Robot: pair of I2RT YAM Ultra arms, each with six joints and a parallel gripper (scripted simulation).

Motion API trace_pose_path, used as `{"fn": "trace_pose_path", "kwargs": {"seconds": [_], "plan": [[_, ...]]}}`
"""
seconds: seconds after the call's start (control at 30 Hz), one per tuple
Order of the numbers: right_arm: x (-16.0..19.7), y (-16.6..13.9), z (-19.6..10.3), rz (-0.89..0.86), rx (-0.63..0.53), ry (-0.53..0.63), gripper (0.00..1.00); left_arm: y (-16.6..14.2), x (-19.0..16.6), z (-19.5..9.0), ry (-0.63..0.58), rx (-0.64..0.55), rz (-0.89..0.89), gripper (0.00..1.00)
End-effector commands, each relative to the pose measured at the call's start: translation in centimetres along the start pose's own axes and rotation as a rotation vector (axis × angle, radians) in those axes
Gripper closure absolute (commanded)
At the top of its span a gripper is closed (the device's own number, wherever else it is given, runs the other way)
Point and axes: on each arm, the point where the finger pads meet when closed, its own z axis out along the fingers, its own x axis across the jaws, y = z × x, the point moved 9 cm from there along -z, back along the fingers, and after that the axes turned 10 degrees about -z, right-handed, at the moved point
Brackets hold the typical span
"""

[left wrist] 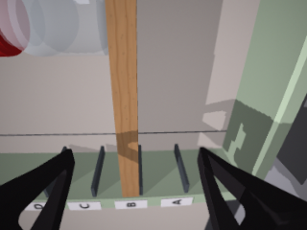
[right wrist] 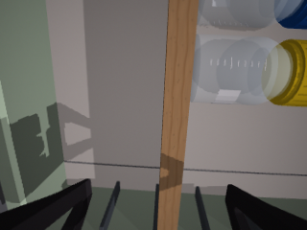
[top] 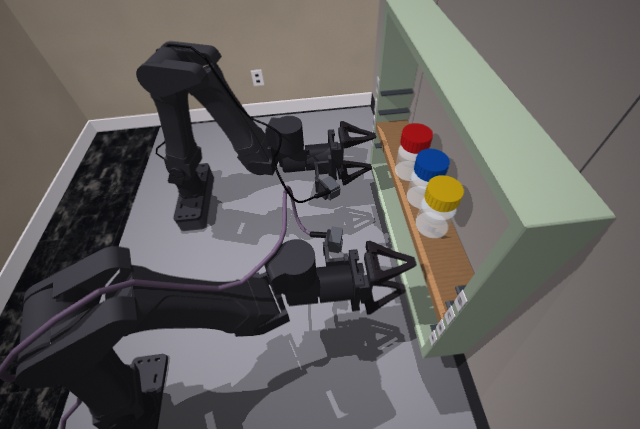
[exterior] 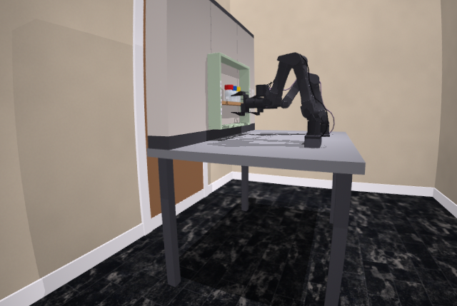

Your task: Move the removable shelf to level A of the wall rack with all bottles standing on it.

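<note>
The wooden shelf (top: 414, 222) sits in the green wall rack (top: 465, 155), in the slot marked B (left wrist: 130, 204), one slot from A (left wrist: 177, 202). A red-capped bottle (top: 413, 147), a blue-capped bottle (top: 428, 173) and a yellow-capped bottle (top: 439, 204) stand on it in a row. My left gripper (top: 361, 151) is open at the shelf's far end near the red bottle, its fingers on either side of the shelf's front edge (left wrist: 122, 96). My right gripper (top: 405, 279) is open at the near end, past the yellow bottle (right wrist: 249, 72), also astride the shelf edge (right wrist: 177, 96).
Dark slot rails (top: 395, 101) line the rack's side walls above and below the shelf. The rack is fixed to a grey wall panel (exterior: 184, 55) at the table's edge. The arm bases (top: 193, 197) stand back on the grey table.
</note>
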Motion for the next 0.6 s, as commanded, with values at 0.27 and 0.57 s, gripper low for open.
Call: {"fn": "trace_pose_path", "kwargs": {"seconds": [0.27,0.57], "plan": [[-0.8,-0.2,1.9,0.011,0.002,-0.020,0.00,0.1,0.7,1.9,0.014,-0.005,-0.006,0.00],[-0.8,-0.2,2.9,0.011,0.002,-0.020,0.00,0.1,0.7,2.9,0.014,-0.005,-0.006,0.00]]}}
